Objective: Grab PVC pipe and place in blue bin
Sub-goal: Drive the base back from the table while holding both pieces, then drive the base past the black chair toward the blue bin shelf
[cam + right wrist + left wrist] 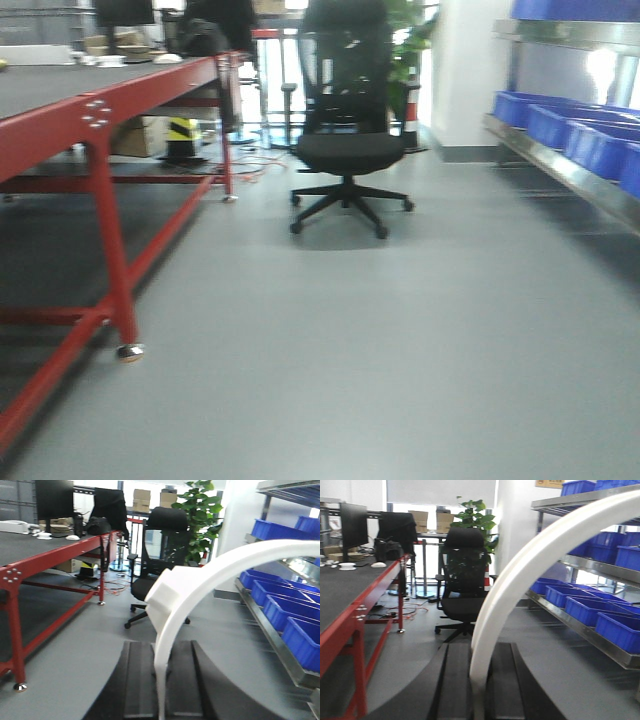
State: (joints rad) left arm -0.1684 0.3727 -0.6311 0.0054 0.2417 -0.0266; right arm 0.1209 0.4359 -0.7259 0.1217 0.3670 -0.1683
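Nearest, the PVC pipe [520,577] stood clenched in your left pincer [479,685], arching right toward the blue bins [620,630]; your right pincer [160,680] clenched a white arc [210,576].

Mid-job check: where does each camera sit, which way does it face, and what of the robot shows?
Front view: low, near tabletop height, facing down the aisle; red table left, chair ahead, blue bins right; no robot parts show.
Left wrist: behind the left pincer, facing the same way; the pincer shows, clamping a white arc.
Right wrist: behind the right pincer, same heading; the pincer shows, clamping the PVC pipe.
Shared: all three show the table, chair and bins.
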